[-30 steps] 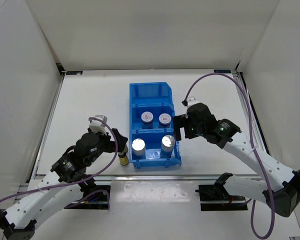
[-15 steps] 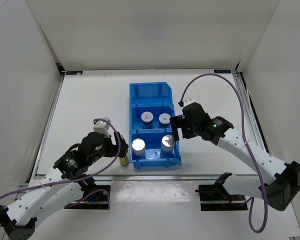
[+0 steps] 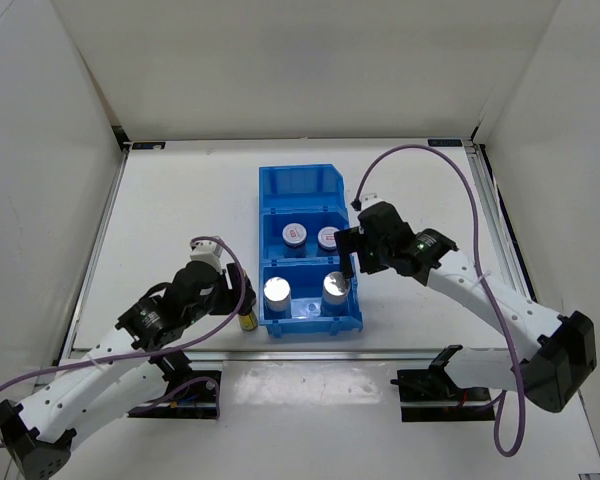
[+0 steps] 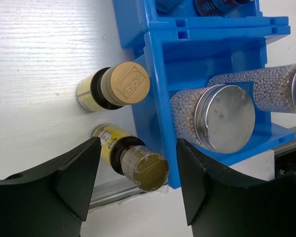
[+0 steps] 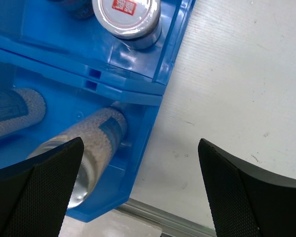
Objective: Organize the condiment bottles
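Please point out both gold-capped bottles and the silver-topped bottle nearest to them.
upper gold-capped bottle (image 4: pixel 129 85): left wrist view, on its gold cap.
lower gold-capped bottle (image 4: pixel 147 171): left wrist view, on its gold cap.
silver-topped bottle (image 4: pixel 225 118): left wrist view, on its silver lid.

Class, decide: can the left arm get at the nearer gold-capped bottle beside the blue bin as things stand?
Probably yes: the left tool is open over that bottle, though the bin wall stands close beside it.

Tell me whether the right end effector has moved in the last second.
Yes: the right end effector slid left, closer over the blue three-compartment plastic bin.
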`<state>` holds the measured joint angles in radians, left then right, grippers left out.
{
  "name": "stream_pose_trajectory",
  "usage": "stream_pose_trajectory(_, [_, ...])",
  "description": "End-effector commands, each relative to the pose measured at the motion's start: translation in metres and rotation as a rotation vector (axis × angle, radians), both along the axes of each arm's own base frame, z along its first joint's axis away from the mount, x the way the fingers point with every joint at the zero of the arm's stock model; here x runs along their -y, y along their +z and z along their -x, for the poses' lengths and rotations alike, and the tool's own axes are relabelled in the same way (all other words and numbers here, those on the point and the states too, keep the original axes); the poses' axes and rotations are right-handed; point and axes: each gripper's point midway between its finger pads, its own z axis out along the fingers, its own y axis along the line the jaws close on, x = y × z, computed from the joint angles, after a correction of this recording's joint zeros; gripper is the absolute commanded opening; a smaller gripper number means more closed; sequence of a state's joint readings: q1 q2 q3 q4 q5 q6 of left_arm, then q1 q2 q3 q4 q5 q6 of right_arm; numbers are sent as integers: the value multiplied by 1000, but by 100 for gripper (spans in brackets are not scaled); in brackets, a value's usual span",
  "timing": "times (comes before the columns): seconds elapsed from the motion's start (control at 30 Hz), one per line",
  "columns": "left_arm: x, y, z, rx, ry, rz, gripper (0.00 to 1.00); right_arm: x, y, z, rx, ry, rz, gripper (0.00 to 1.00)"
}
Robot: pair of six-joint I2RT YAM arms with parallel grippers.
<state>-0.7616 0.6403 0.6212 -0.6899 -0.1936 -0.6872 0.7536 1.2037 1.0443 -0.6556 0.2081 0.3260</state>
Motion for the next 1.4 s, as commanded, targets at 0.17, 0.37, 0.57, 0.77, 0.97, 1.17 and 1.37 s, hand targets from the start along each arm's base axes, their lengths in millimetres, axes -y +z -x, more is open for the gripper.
stream_pose_trajectory(0.17, [-2,-6,4,-36,5,-18,70,7,-13,2,-40,9,74,100])
stream_pose_trajectory(0.37, [-5,-2,-1,-31,13,-86,68,6,-16,3,-51,14,75,100])
stream_pose_trajectory(0.57, [-6,-2,-3,-26,16,-128,66,4,-13,1,-45,14,69,100])
stream_pose_trajectory(0.77, [-4,-3,-5,-33,16,-136,54,4,-13,1,-45,14,69,100])
stream_pose_trajectory(0.97, [-4,2,-6,-30,10,-142,45,4,-13,1,-45,14,69,100])
stream_pose_trajectory(1.17, [-1,17,-9,-28,-2,-159,28,7,-14,2,-46,9,80,100])
stream_pose_trajectory(1.37, [1,34,-10,-33,-28,-184,11,8,-13,1,-44,-4,81,100])
